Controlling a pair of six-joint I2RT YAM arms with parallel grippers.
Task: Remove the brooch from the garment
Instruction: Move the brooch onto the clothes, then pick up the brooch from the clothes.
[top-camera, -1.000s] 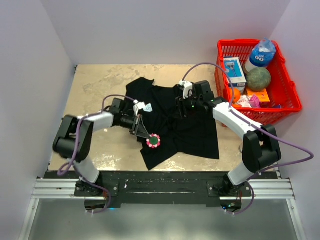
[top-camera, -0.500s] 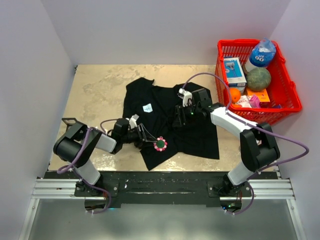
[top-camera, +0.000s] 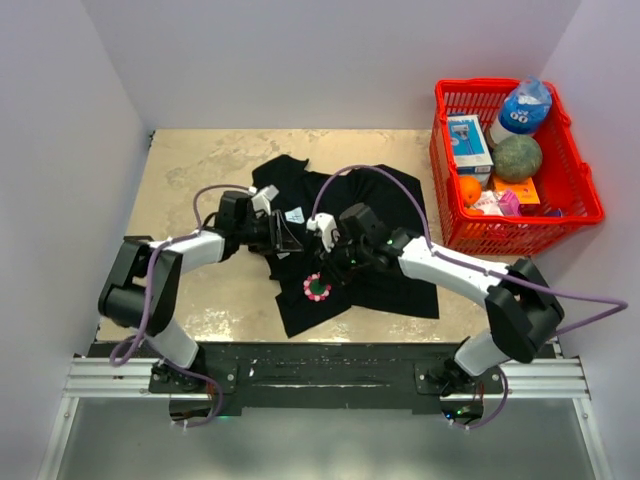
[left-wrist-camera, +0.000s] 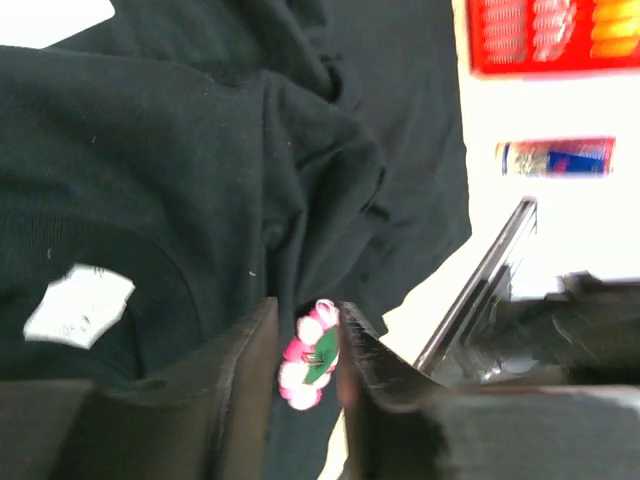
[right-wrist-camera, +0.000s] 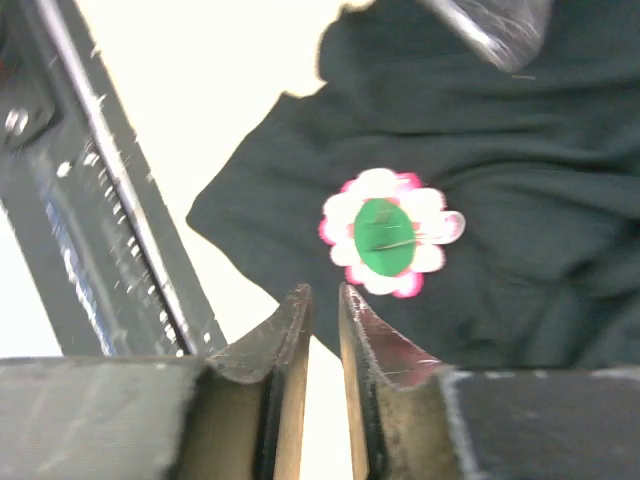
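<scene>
The garment is a black shirt lying crumpled mid-table. The brooch, a pink and white bead flower with a green centre, sits on its lower left part. My left gripper is over the shirt just above and left of the brooch. Its jaws stand narrowly apart with nothing between them, and the brooch shows beyond them in the gap. My right gripper hovers just short of the brooch, nearly closed and empty.
A red basket with a bottle, a box, a green ball and other items stands at the back right. A white label lies on the shirt. A blue and red can lies beside the shirt. White walls enclose the table.
My left gripper shifted a little farther back over the shirt. My right gripper moved from the shirt's middle down and left, close to the brooch. The shirt and the brooch barely moved.
</scene>
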